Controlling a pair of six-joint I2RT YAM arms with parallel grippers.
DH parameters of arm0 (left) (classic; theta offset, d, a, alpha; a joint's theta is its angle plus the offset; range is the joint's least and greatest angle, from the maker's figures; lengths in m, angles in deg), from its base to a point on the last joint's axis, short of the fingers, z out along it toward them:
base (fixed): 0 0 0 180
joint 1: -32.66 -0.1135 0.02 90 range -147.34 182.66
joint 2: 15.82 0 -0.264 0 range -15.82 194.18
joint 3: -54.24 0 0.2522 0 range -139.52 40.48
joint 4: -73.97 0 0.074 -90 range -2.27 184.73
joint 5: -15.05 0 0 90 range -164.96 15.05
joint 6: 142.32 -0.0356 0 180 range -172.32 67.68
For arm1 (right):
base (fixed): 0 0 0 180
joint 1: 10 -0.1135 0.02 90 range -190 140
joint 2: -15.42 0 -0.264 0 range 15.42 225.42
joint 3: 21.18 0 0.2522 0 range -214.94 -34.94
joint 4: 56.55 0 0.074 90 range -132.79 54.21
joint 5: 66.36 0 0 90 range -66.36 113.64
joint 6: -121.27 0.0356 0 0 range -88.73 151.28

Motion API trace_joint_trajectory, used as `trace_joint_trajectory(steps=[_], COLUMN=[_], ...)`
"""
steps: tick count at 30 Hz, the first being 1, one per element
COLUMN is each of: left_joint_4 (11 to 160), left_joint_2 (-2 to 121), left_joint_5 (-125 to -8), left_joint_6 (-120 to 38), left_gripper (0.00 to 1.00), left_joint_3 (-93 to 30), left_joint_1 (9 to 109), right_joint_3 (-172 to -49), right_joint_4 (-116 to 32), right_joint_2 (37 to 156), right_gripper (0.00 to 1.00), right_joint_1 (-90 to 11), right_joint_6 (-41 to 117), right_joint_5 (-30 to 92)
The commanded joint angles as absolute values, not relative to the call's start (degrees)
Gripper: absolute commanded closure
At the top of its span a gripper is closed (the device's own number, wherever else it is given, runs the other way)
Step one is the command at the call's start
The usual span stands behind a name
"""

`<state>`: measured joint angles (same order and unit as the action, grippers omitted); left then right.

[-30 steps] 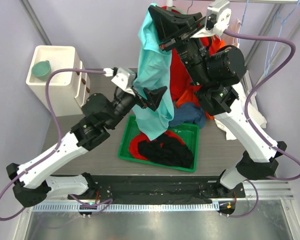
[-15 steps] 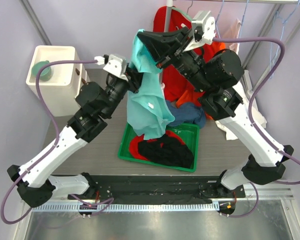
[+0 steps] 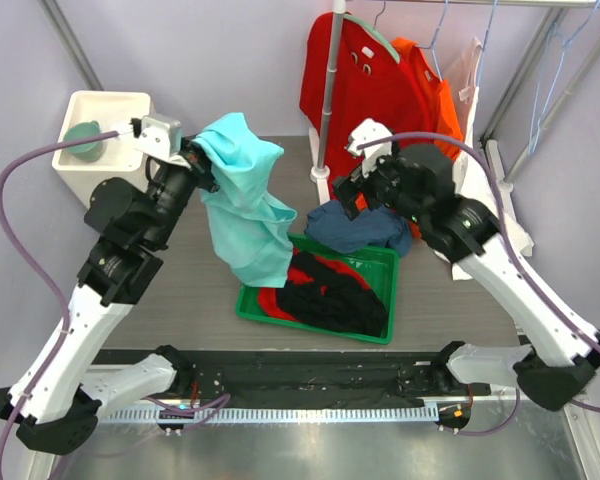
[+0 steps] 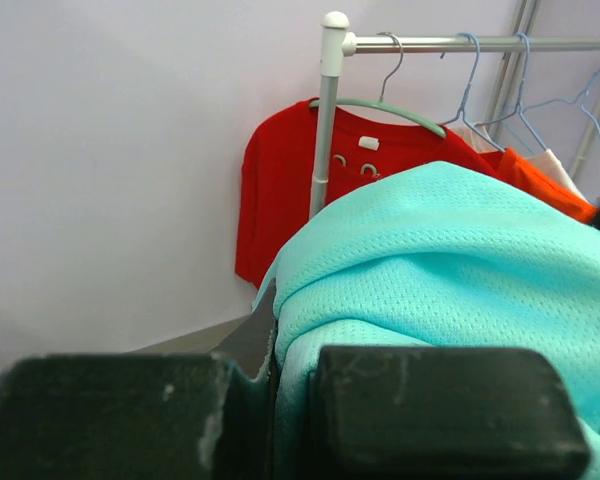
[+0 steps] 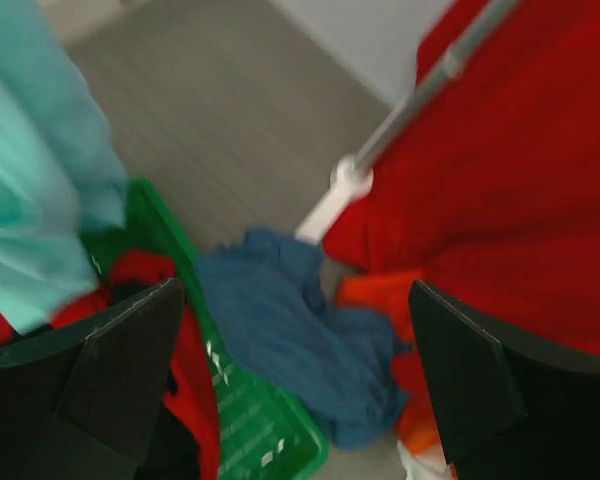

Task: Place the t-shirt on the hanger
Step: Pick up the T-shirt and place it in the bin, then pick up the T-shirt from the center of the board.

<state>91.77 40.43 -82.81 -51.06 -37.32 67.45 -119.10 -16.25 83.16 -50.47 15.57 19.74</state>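
The light turquoise t-shirt (image 3: 245, 205) hangs bunched from my left gripper (image 3: 200, 163), left of the rack post, its lower end over the tray's left corner. In the left wrist view the jaws of that gripper (image 4: 278, 420) are shut on a fold of the t-shirt (image 4: 450, 260). My right gripper (image 3: 348, 195) stands open above the table with nothing between its fingers; in the right wrist view this gripper (image 5: 300, 390) is above a slate-blue garment (image 5: 300, 320). A thin pale-blue hanger (image 3: 560, 65) hangs on the rail at the far right, also seen in the left wrist view (image 4: 578, 100).
A green tray (image 3: 375, 262) holds red and black clothes. The slate-blue garment (image 3: 358, 225) lies behind it. A red shirt (image 3: 355, 90) on a mint hanger and an orange shirt (image 3: 432, 85) hang beside the rack post (image 3: 327, 110). A white cabinet (image 3: 100, 130) stands at the back left.
My right gripper has opened, let go of the t-shirt and dropped down to the right. My left gripper has shut on the t-shirt and carried it left.
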Motion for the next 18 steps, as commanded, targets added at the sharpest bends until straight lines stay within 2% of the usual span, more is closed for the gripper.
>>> trace_joint_trajectory(steps=[1,6,12,18], left_joint_4=[92.74,93.44,94.15,94.32], left_joint_2=[39.46,39.73,39.64,39.55], left_joint_5=[-81.11,-80.49,-80.05,-79.88], left_joint_6=[-50.30,-49.42,-49.25,-49.07], left_gripper=[1.00,1.00,1.00,1.00], left_joint_3=[-37.30,-37.65,-37.13,-37.04], left_joint_1=[67.11,67.11,67.11,67.11], right_joint_3=[-120.10,-125.73,-123.19,-123.01], right_joint_4=[5.42,12.39,12.32,10.38], right_joint_2=[93.18,106.27,112.35,119.21], right_gripper=[0.00,0.00,0.00,0.00], right_joint_1=[-40.44,-30.67,-27.94,-25.91], right_joint_6=[12.82,5.81,1.13,-1.15], right_joint_5=[30.13,35.07,31.12,32.08])
